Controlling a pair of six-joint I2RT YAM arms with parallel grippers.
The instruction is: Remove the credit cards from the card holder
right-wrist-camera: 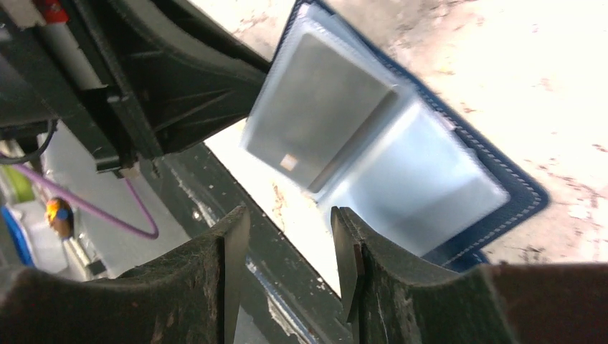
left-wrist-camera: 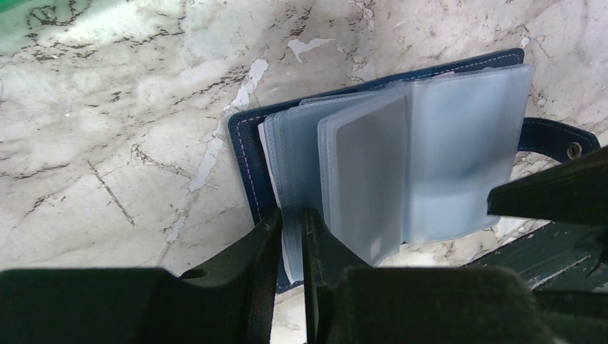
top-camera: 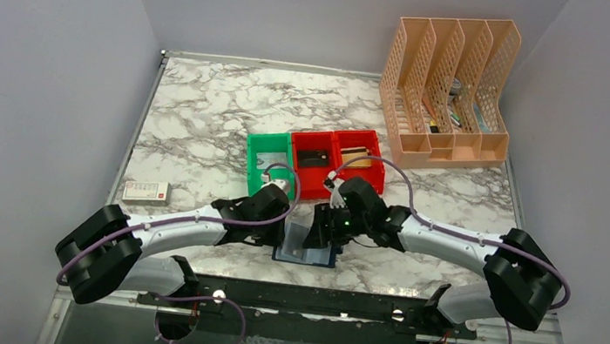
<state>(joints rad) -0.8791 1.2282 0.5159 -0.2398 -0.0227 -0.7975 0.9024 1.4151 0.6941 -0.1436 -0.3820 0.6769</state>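
The left gripper (left-wrist-camera: 290, 231) is clamped on the plastic sleeves (left-wrist-camera: 459, 136) of the open navy card holder (left-wrist-camera: 247, 154) at the near edge of the marble worktop (top-camera: 204, 107), while the right gripper (right-wrist-camera: 290, 251), parted and empty, is poised by a sleeved card (right-wrist-camera: 323, 100), likely to be pinched out next.

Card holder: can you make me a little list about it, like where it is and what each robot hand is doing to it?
card holder: lying open on the marble table, between the two grippers
left gripper: shut on the edge of the clear sleeves
right gripper: open, holding nothing, close to the sleeves
card: grey, inside a sleeve, not out yet
behind it: green bin, red bins
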